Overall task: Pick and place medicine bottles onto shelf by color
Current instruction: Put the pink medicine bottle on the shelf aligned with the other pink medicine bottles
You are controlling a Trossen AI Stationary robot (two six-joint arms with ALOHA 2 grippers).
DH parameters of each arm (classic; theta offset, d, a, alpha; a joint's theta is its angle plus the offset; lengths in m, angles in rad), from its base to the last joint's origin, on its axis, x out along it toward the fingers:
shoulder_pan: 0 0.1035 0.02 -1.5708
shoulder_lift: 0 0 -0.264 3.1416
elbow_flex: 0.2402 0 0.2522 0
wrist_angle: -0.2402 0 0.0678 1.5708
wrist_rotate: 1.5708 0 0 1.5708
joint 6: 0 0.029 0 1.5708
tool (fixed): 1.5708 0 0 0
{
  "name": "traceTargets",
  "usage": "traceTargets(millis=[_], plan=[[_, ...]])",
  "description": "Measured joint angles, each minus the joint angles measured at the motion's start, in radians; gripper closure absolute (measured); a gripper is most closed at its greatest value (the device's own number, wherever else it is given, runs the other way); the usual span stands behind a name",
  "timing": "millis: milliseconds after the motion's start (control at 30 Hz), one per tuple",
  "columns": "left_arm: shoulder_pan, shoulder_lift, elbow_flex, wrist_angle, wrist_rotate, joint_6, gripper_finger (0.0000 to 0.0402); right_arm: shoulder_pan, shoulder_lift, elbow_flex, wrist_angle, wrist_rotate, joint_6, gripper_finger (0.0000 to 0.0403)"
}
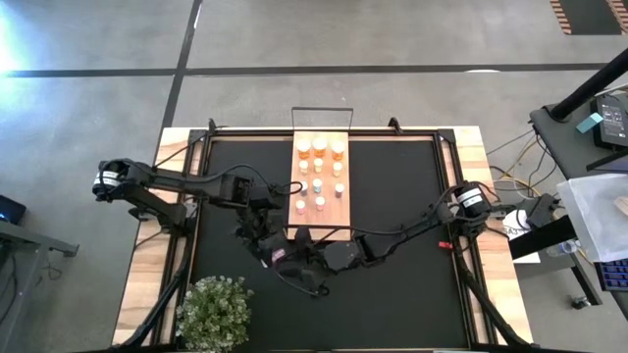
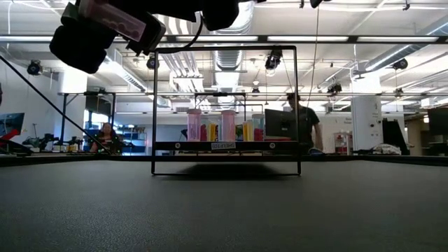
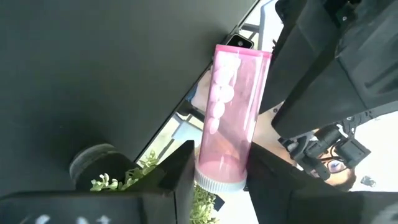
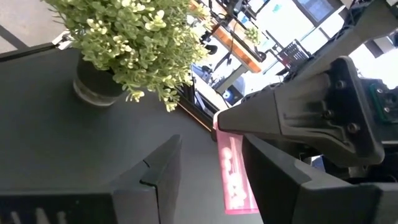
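My left gripper is shut on a slim pink bottle with a white cap, high above the mat near the table's front middle. My right gripper is open right beside it. Its fingers stand on either side of the bottle's capless end. The light-wood shelf stands at the far middle and carries amber bottles in its far row and pale bottles nearer. In the low view, pink bottles and amber bottles stand upright on the shelf board. My left gripper pinches the pink bottle between its two fingers at the cap end, just beyond the white cap. The bottle runs along and out past the fingers. It is lifted clear of the mat and lies tilted, nearly level. My right gripper: I cannot tell whether its fingers touch the bottle.
A potted plant stands at the table's front left corner, close to both grippers. A small red bit lies at the mat's right edge. Bare black mat lies to the right of the shelf.
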Motion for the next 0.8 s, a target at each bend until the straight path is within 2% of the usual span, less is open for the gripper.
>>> traceTargets(millis=[300, 467, 633, 800], plan=[[0.004, 0.002, -0.004, 0.0, 0.0, 0.0, 0.0295, -0.011, 0.0, 0.0, 0.0, 0.0, 0.044, 0.0296], [0.005, 0.005, -0.006, 0.0, 0.0, 0.018, 0.0295, -0.012, 0.0, 0.0, -0.012, 0.0, 0.084, 0.0314], [0.009, 0.005, -0.006, 0.028, -0.003, 0.019, 0.0295, -0.012, 0.0, 0.0, -0.052, -0.001, 0.095, 0.03], [0.01, 0.005, 0.006, 0.177, 0.001, 0.02, 0.0295, -0.011, -0.002, 0.0, -0.066, 0.0, 0.091, 0.0264]])
